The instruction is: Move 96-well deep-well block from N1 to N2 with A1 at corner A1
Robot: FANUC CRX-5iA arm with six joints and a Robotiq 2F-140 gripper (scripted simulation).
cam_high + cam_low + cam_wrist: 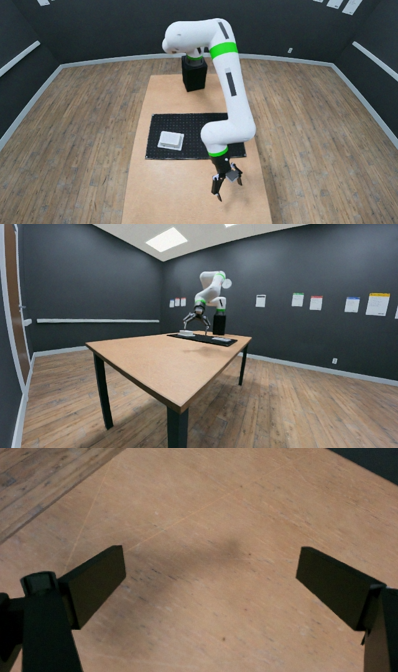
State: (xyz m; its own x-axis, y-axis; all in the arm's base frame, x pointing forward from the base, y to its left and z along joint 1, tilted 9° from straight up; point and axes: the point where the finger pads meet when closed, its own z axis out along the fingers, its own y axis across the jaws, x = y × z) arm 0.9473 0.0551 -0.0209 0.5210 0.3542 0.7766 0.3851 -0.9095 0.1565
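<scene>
The white six-joint arm with green bands (231,93) reaches out from its black pedestal (194,78) over the light wooden surface (174,193), and its black two-fingered hand (228,188) hangs above bare wood just beyond the front edge of the black perforated base plate (186,124). The hand is spread wide with nothing between the fingers; in the wrist view the two dark finger pads stand far apart at the left and right edges, with only wood grain and a soft shadow between them.

The white 96-well deep-well block (170,139) sits on the base plate, in the nest towards the left side of the top view (which is the arm's right, so nest N1). It looks flat and level there, well apart from the hand. Its cut-off corner is too small to make out.

In the exterior view the block (186,333) shows at the far-left end of the base plate (202,338), and a low grey nest (221,339) lies at the other end with nothing on it. In that view the hand (196,323) hangs with its fingers splayed.
</scene>
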